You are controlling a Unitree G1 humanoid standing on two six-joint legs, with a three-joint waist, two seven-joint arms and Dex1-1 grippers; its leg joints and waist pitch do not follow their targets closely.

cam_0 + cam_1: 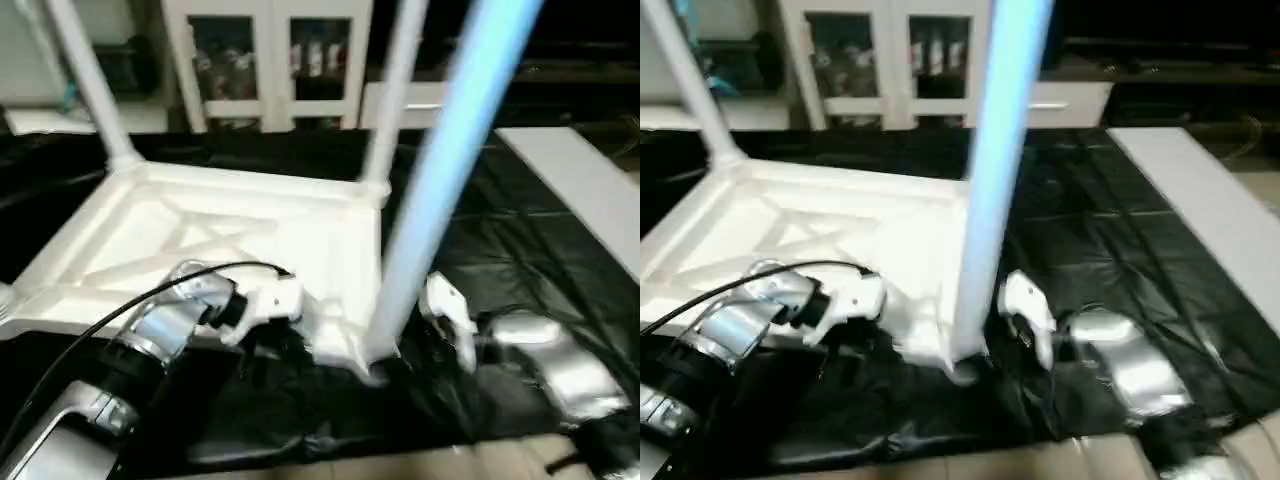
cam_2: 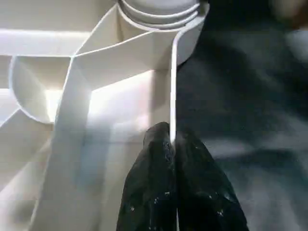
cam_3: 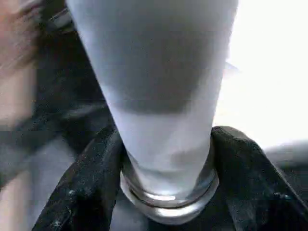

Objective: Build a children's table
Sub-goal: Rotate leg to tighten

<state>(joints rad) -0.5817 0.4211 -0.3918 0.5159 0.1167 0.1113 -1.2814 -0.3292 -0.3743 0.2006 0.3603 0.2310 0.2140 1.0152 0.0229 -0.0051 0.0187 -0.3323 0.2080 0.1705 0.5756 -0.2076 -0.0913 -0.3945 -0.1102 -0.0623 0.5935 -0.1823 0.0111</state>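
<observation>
The white table top (image 1: 200,240) lies upside down on a black sheet, ribbed underside up. Two white legs stand in its far corners, one on the left (image 1: 90,80) and one on the right (image 1: 395,90). A third leg (image 1: 440,180) rises from the near right corner socket (image 1: 375,360). My left gripper (image 2: 172,137) is shut on the top's thin near rim (image 2: 172,86), just beside that socket (image 2: 159,9). My right gripper (image 3: 166,144) is shut on the third leg's base (image 3: 163,96), with a black finger (image 3: 86,183) on each side just above the ringed end.
The black sheet (image 1: 480,220) covers the floor under the table. A white cabinet with glass doors (image 1: 265,60) stands behind it. A long white board (image 1: 590,190) lies at the right. A black cable (image 1: 120,305) arcs over my left forearm. Tan floor (image 1: 400,465) shows in front.
</observation>
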